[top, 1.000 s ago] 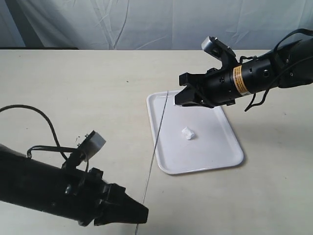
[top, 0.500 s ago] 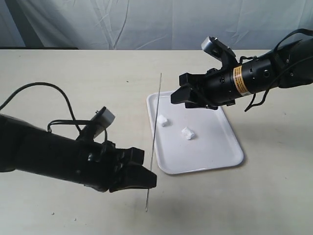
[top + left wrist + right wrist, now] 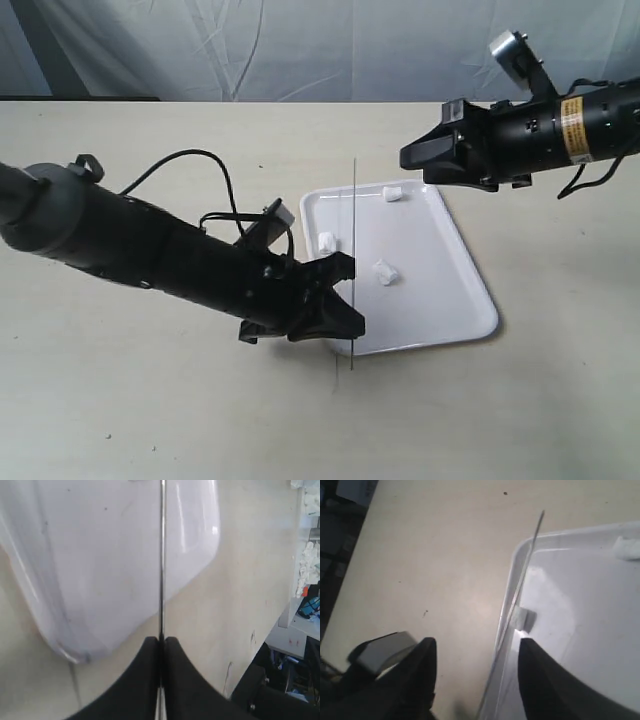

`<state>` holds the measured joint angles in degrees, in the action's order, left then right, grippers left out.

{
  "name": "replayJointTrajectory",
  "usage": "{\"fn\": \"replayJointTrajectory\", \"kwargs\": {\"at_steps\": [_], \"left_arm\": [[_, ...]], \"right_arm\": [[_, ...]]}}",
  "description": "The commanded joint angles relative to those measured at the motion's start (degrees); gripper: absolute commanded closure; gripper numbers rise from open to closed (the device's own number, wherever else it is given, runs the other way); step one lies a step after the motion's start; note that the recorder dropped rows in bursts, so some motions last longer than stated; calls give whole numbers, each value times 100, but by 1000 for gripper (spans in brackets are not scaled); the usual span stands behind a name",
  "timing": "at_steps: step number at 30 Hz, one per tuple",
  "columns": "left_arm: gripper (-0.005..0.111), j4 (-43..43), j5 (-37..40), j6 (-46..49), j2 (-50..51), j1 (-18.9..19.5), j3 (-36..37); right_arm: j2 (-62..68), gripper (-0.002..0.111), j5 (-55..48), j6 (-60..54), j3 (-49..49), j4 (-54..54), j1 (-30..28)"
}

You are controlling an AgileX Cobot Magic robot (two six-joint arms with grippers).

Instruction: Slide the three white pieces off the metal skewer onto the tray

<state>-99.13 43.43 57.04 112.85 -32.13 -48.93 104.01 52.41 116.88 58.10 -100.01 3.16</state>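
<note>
**A:** Reading from the left: my left gripper (image 3: 347,298) is clenched on the thin dark grey metal skewer (image 3: 354,215) near its lower end. The rod stands over the left edge of the flat white rectangular tray (image 3: 445,295).

**B:** Anything threaded on it?

**A:** Nothing that I can see; the shaft looks bare along its visible length. The three small white marshmallow-like pieces all lie on the tray. The first piece (image 3: 327,241) is just beside the rod, the second piece (image 3: 384,272) is near the middle, and the third piece (image 3: 393,192) is against the far rim.

**B:** Is the first one free of the rod?

**A:** In the right wrist view it sits hard by the skewer; whether touching or apart, I cannot tell.

**B:** And the right side?

**A:** My right gripper (image 3: 410,158) hangs beyond the tray's far corner, fingers spread and grasping nothing.

**B:** Verdict?

**A:** I judge the sliding done. At most, what is left is confirming that the first piece is clear of the rod.
</note>
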Motion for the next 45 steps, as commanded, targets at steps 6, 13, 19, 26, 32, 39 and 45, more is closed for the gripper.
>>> {"fn": "replayJointTrajectory", "kwargs": {"at_steps": [6,13,19,26,32,39,45], "left_arm": [[106,-82,231,-296,887,369,-788],[98,-82,430,-497,929,367,-873],[94,174,1139,-608,929,367,-873],[107,641,265,195,-219,367,-791],[107,3582,-1746,-967,-2776,367,-682],[107,9210,-3074,-5318,-5127,371,56],[107,13140,-2162,-8878,-5749,605,521]], "right_arm": [[-175,60,1531,-78,31,7,-261],[-175,60,1429,-78,31,7,-261],[-175,60,1411,-78,31,7,-261],[-527,71,1437,-452,31,7,-261],[-2045,103,648,-1198,-182,7,-261],[-4896,109,-3637,-1840,-1993,7,-261],[-6240,109,-4633,-2360,-3123,7,-261]]}}
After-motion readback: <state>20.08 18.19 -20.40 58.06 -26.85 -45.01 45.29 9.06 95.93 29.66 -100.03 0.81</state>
